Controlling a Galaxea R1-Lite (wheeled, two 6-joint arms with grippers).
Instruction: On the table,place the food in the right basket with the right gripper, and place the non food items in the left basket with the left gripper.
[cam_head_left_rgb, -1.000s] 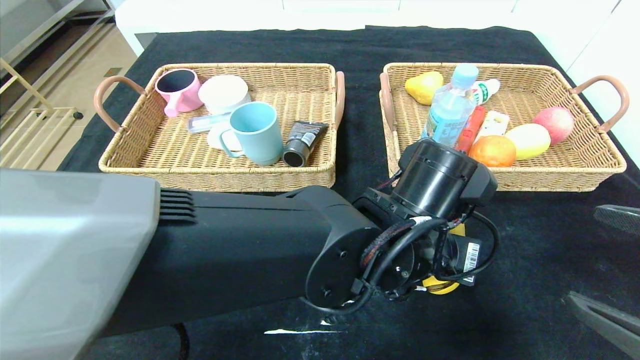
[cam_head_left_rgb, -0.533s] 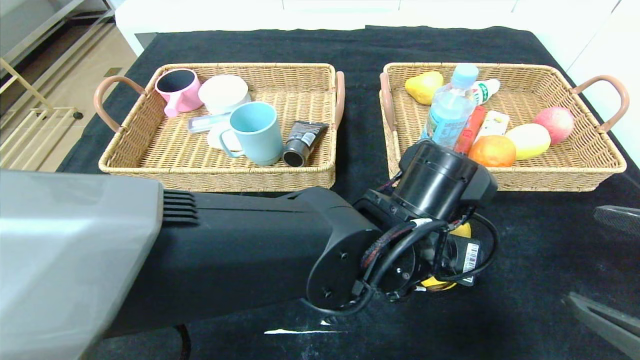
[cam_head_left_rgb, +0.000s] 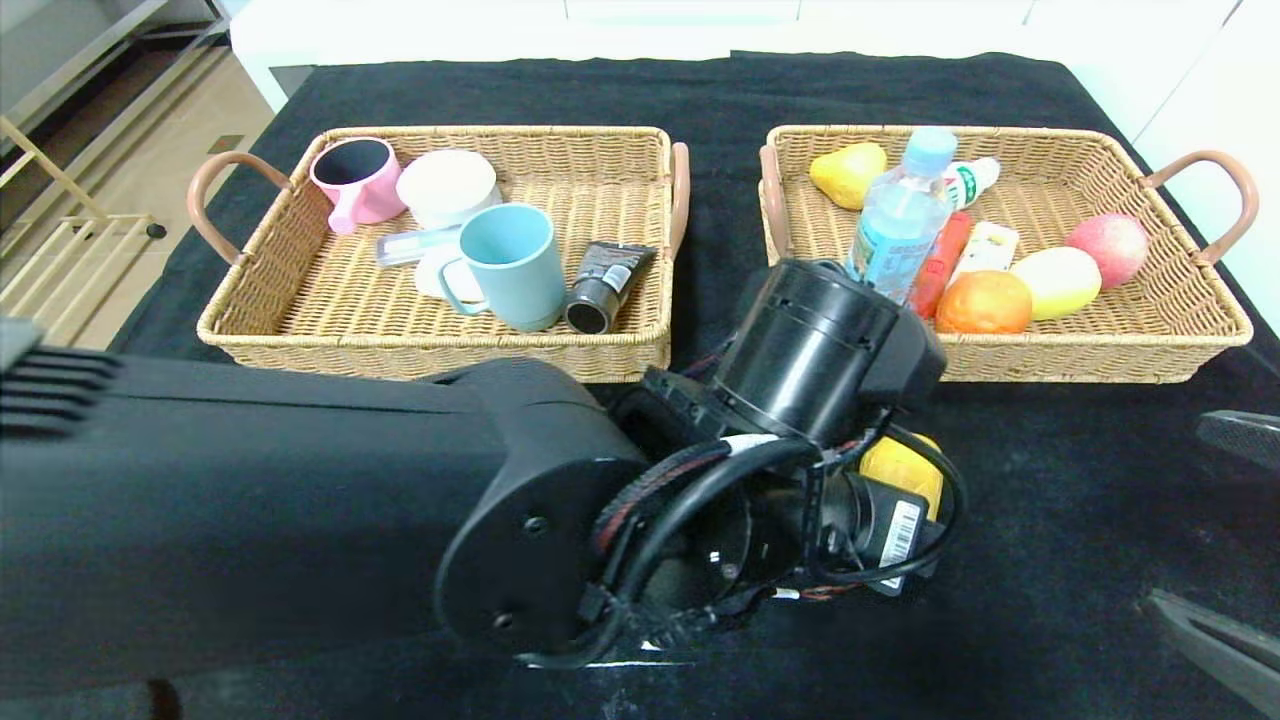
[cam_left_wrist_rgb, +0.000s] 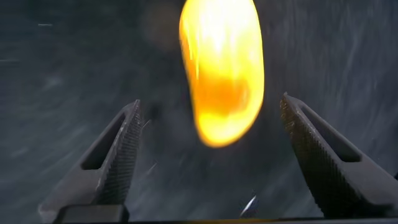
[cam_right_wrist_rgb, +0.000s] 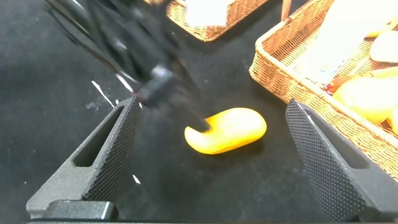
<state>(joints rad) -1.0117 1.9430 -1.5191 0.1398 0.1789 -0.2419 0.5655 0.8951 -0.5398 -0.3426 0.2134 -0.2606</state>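
Sorting judged nearly complete. Left basket (cam_head_left_rgb: 300, 330) holding teal mug (cam_head_left_rgb: 510, 262) and black tube (cam_head_left_rgb: 603, 285), alongside a pink cup (cam_head_left_rgb: 357, 180). Right basket (cam_head_left_rgb: 1190, 330) holding bottle (cam_head_left_rgb: 900, 220), sausage (cam_head_left_rgb: 942, 255), carton (cam_head_left_rgb: 985, 247) and several round fruits. One food item outstanding: yellow mango (cam_right_wrist_rgb: 227, 130), lying on the table (cam_head_left_rgb: 1050, 480) just in front of the right basket, outside it.

Left pincer (cam_left_wrist_rgb: 208, 158) low over the table, fingers spread wide either side of the mango, nothing clamped, mango's end between them but untouched. Left arm reaching across the middle of the table, its wrist hiding most of the mango from the head view. Wrong arm for food, by the task's rule.

Right pincer (cam_right_wrist_rgb: 208, 165) wide apart, empty, hanging near the table's right front, looking towards the mango. Remaining: mango into the right basket.
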